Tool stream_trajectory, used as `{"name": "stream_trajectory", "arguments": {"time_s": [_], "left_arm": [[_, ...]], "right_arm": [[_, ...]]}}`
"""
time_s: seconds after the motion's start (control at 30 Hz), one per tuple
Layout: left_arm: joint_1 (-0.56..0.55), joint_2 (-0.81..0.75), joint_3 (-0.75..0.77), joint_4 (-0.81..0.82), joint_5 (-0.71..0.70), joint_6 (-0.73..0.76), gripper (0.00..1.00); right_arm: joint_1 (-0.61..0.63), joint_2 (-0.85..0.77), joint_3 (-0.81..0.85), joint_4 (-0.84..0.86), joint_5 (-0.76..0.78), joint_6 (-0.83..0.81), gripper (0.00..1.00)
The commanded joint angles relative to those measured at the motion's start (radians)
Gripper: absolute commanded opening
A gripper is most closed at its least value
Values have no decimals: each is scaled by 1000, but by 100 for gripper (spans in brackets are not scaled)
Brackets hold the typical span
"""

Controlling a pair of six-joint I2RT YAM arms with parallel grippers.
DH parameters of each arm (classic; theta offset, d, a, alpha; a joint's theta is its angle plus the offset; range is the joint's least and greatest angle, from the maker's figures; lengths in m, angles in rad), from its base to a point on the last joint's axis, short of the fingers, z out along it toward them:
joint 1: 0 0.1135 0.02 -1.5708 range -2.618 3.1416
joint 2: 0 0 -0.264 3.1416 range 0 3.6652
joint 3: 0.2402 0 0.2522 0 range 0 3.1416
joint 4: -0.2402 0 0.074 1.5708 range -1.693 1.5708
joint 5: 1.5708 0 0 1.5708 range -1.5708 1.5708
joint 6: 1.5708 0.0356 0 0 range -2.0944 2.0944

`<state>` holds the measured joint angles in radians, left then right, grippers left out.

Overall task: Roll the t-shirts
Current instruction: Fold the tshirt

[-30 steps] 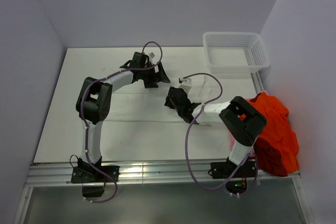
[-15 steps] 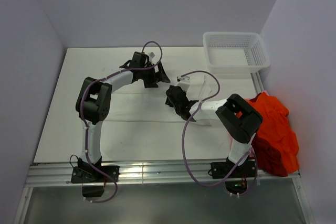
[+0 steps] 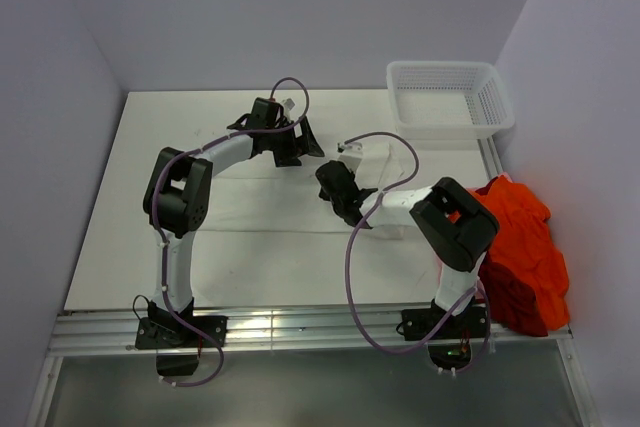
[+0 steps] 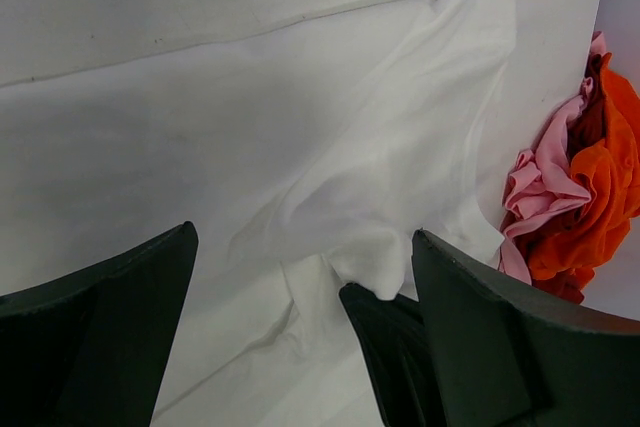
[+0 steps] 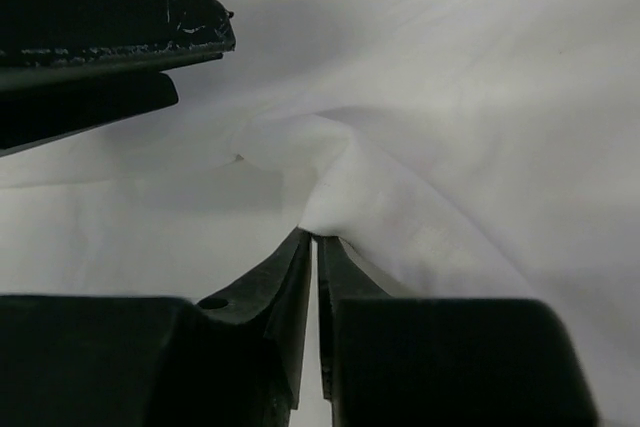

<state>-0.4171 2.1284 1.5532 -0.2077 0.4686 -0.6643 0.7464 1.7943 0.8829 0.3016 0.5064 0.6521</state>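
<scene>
Cloth gathers into a small peak at the tips of the right hand, whose two dark fingers stand almost together with only a thin slit between them. They are closed on a raised fold of the white cloth t-shirt. The rest of this shirt lies spread flat over the middle of the white desk, its wrinkles running away from the pinch.

The left hand hangs just above the same shirt, a little farther back and to the left of the pinch. Its fingers are spread wide apart and hold nothing. In the left wrist view the right hand's dark finger shows low between them, under the lifted fold, so the two hands work close together.

A heap of bright orange-red t-shirts sits at the right edge of the desk, just beside the right arm's elbow and well apart from both hands. The left wrist view shows a pink piece of cloth mixed into it. A white plastic mesh basket stands at the far right corner, touching neither shirt.

Pale walls close the left, back and right sides. The left half and the near strip of the desk carry only the left arm and part of the white shirt, while the right side is crowded by the arm, heap and basket.
</scene>
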Motion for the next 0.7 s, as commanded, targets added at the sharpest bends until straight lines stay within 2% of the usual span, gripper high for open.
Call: {"name": "stream_trajectory", "arguments": {"time_s": [0.0, 0.03, 0.07, 0.27, 0.67], "left_arm": [[5, -53, 16, 8, -7, 31, 95], [5, -53, 16, 7, -8, 31, 95], [5, -51, 16, 7, -8, 32, 94], [6, -48, 21, 7, -5, 31, 95], [5, -56, 18, 5, -7, 31, 94]], "right_arm": [[-7, 20, 47, -1, 32, 1, 12], [-8, 23, 62, -12, 40, 6, 3], [-9, 27, 70, -22, 41, 9, 0], [-10, 4, 53, -16, 17, 29, 0], [-16, -55, 25, -28, -179, 219, 0]]}}
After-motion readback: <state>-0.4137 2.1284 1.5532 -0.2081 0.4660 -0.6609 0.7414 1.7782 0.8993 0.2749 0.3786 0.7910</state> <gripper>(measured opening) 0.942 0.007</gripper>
